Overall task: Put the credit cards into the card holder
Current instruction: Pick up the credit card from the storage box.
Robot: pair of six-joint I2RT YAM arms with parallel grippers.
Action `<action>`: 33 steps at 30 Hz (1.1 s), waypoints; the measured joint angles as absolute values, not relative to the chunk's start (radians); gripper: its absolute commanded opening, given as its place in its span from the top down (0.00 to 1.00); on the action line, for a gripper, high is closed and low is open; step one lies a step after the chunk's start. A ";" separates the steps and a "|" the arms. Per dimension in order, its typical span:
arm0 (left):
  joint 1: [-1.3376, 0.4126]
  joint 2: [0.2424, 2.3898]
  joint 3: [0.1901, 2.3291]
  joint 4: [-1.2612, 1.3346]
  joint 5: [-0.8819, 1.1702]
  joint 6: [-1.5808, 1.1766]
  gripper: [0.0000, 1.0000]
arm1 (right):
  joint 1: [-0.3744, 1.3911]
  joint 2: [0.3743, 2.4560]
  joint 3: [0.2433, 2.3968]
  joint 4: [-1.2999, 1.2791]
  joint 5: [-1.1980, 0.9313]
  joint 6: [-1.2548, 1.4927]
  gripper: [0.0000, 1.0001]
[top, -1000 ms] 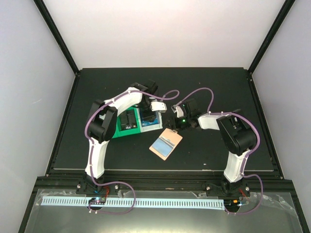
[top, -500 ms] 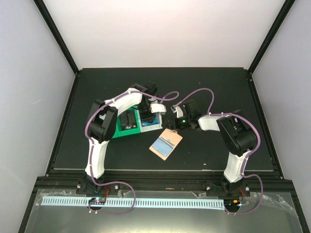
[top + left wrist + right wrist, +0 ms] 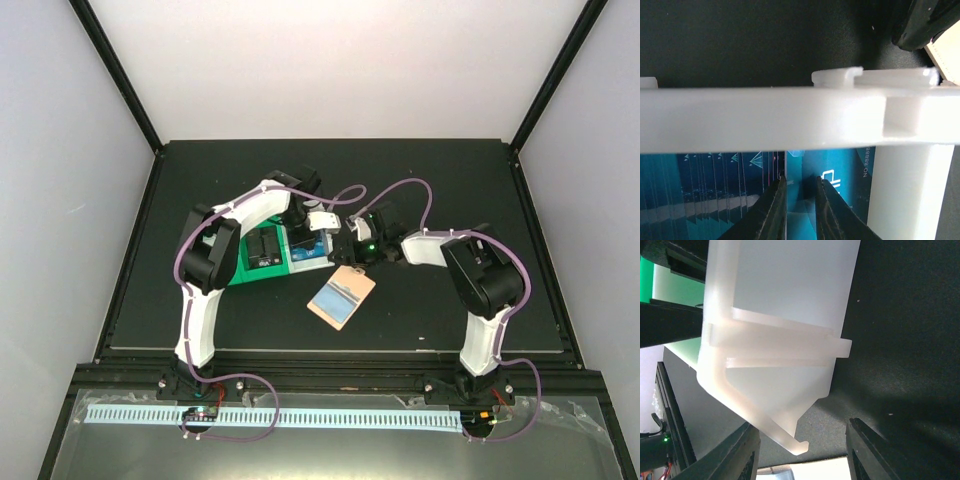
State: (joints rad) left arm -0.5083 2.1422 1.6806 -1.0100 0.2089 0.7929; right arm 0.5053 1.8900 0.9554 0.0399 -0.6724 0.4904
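Several bright blue credit cards [image 3: 847, 175] stand on edge inside the white bin [image 3: 765, 120]; from above they show as a blue patch [image 3: 313, 247]. My left gripper [image 3: 800, 182] reaches down into that bin. Its jaws stand a narrow gap apart, with one card's edge in the gap beside the left finger [image 3: 771, 210]. The tan card holder [image 3: 341, 296] lies open on the black mat, in front of the bin. My right gripper [image 3: 801, 432] is open and low on the mat, at the bin's outer corner [image 3: 800, 445], touching nothing.
A green bin [image 3: 262, 258] with dark contents sits against the white bin's left side. Both grippers [image 3: 305, 230] [image 3: 347, 250] crowd the white bin's right end. An edge of the card holder [image 3: 815, 469] shows just beyond my right fingers.
My left jaws have narrowed from wide open to a slim gap around a card. The right gripper has slid slightly left, closer to the white bin.
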 measured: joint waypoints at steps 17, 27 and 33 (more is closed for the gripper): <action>-0.505 2.089 1.700 -1.109 0.300 0.798 0.91 | 0.513 1.901 0.978 0.015 -0.663 0.500 0.53; -0.506 2.083 1.679 -1.173 0.348 0.797 0.82 | 0.513 1.904 0.987 0.016 -0.636 0.501 0.53; -0.506 2.083 1.676 -1.157 0.337 0.786 0.76 | 0.513 1.905 0.987 0.016 -0.634 0.501 0.53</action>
